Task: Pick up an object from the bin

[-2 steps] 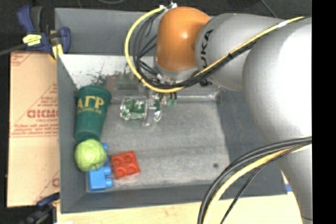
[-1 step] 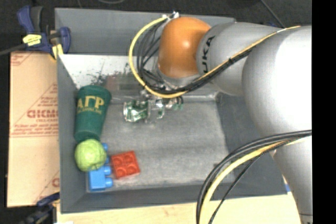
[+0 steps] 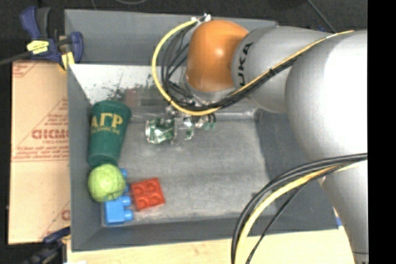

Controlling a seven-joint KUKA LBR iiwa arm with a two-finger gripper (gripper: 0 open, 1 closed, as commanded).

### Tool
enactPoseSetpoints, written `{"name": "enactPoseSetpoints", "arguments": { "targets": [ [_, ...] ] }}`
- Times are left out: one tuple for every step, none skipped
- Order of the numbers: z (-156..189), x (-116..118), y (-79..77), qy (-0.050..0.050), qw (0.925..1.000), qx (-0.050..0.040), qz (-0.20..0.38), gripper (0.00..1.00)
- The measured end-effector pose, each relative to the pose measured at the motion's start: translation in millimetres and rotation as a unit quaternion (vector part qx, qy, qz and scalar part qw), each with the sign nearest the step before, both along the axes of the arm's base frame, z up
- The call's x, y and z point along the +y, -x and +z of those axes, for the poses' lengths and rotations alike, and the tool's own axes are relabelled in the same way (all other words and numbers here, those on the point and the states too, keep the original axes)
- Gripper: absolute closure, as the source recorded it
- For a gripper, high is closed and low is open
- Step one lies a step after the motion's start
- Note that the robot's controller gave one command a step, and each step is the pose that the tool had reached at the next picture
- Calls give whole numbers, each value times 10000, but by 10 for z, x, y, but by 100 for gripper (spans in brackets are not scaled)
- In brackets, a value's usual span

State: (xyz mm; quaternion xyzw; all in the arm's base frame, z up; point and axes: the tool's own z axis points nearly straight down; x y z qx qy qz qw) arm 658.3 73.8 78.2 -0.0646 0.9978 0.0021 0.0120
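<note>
Lying near the back of the grey metal bin, just left of the gripper: small crumpled shiny green-and-silver thing. Hanging low beneath the orange wrist cover; not showing whether open or closed. Sitting farther left: dark green foam sleeve with yellow letters. Resting by the front-left corner: yellow-green ball, blue plastic brick, red plastic brick.

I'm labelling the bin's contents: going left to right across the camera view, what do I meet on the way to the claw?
green cup with yellow letters → red toy brick → claw
</note>
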Motion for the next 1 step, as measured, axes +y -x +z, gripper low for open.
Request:
{"name": "enactPoseSetpoints", "arguments": {
  "targets": [
    [1266, -125, 179, 31, 9998, 94, 196, 100]
  ]
}}
